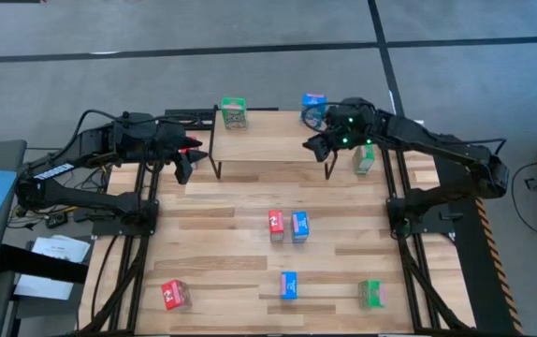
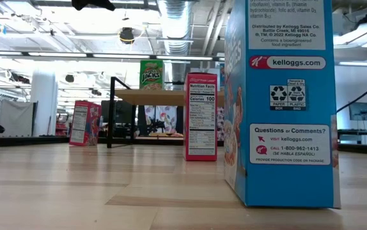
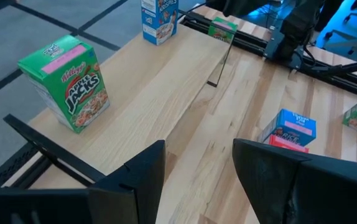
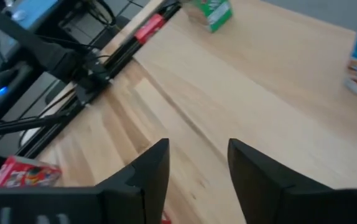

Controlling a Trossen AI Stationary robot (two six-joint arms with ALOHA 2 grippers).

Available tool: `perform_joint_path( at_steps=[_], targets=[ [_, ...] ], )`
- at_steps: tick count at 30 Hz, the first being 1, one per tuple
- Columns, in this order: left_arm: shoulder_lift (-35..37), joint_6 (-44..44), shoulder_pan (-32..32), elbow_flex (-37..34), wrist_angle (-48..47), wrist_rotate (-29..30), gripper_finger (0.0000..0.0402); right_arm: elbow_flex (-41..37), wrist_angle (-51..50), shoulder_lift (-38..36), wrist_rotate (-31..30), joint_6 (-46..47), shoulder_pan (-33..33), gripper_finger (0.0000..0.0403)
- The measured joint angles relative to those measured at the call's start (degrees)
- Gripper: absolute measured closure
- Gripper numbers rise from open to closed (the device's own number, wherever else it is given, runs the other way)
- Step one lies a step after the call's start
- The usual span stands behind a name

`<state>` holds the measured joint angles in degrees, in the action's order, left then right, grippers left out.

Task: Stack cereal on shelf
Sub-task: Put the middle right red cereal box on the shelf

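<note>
- Shelf (image 1: 268, 140): light wooden top on thin black legs, spanning between the two grippers' fingers.
- Green cereal box (image 1: 234, 112) upright on its back left corner; blue box (image 1: 313, 105) upright at back right, just behind the right fingers.
- Remaining boxes on the table, well clear of both.

The green cereal box (image 3: 66, 83) on the shelf (image 3: 160, 93) reads "Kellogg's Apple Jacks", and from the low view its front (image 2: 151, 74) shows "JACKS". The near blue box (image 2: 286, 96) on the tabletop carries "Distributed by Kellogg Sales Co., Battle Creek, MI 49016", "kelloggs.com", "PAPER BOX", "PLASTIC BAG", "Questions or Comments?", "CALL 1-800-962-1413" and "© 2022 Kellogg NA Co." The red box (image 2: 201, 115) behind it shows "Nutrition Facts" and "Calories 100".
</note>
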<state>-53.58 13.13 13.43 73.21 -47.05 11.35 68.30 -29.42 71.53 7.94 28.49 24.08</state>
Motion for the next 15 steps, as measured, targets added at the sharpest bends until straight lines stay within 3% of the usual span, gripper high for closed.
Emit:
perform_joint_path(
  at_steps=[8, 11, 15],
  targets=[
    [0.0, 2.5, 0.0, 0.0, 0.1, 0.0, 0.0226, 0.0, 9.8, 0.0, 0.0, 0.3, -6.6, 0.0136],
    [0.0, 3.2, 0.0, 0.0, 0.1, 0.0, 0.0226, 0.1, 15.4, 0.0, 0.0, 1.4, -9.4, 0.0127],
    [0.0, 3.9, 0.0, 0.0, 0.0, 0.0, 0.0226, 3.7, 15.4, 0.0, -0.1, 1.1, -11.8, 0.0126]
  ],
)
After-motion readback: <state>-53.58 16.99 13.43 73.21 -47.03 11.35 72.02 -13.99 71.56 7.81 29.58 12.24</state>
